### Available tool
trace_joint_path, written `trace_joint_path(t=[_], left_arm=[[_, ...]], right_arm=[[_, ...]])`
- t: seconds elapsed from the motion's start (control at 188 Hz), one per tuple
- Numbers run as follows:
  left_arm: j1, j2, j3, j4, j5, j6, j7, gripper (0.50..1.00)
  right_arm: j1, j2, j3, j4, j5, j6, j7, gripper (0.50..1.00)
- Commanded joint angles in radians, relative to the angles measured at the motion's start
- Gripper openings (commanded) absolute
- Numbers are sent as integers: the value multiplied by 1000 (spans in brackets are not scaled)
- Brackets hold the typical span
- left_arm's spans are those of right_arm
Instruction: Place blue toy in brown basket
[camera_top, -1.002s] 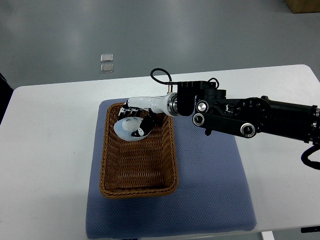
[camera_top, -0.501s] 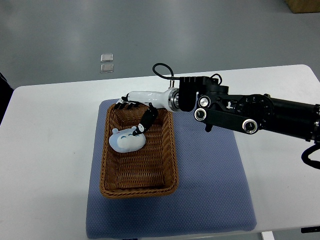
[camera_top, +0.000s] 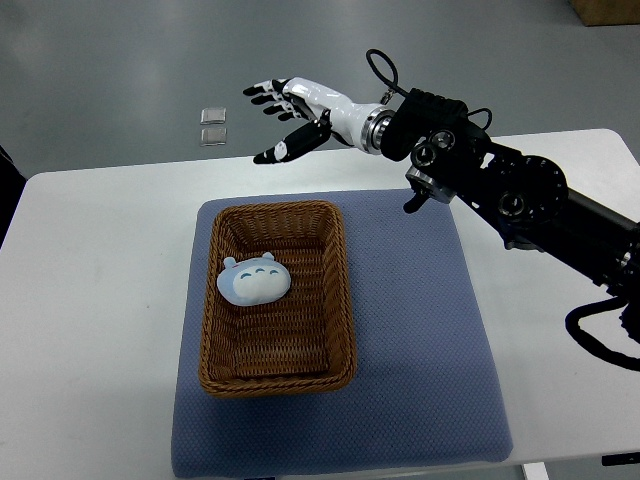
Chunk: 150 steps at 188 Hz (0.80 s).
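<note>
1. Fingers on my right hand are spread apart and hold nothing.
2. My hand is up past the far edge of the white table.
3. Below my hand and a bit closer to me sits the brown basket on a blue mat.
4. My blue toy lies inside the basket, at the end near my hand.

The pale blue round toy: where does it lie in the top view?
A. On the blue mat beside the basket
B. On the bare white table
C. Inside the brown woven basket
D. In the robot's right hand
C: the pale blue round toy lies inside the brown woven basket, while the right hand hangs open, apart from it.
</note>
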Motion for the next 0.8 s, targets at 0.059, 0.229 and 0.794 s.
trace_joint_path(t=[0.059, 0.229, 0.794], left_arm=[[0, 0, 0, 0, 1, 0, 0, 1000], [0, 0, 0, 0, 1, 0, -1, 1000], [0, 0, 0, 0, -1, 0, 0, 1000]], right_arm=[[-41, 11, 175, -18, 156, -38, 29, 905], [-90, 16, 347, -55, 287, -81, 49, 905], [-125, -23, 600, -380, 796, -23, 98, 907]])
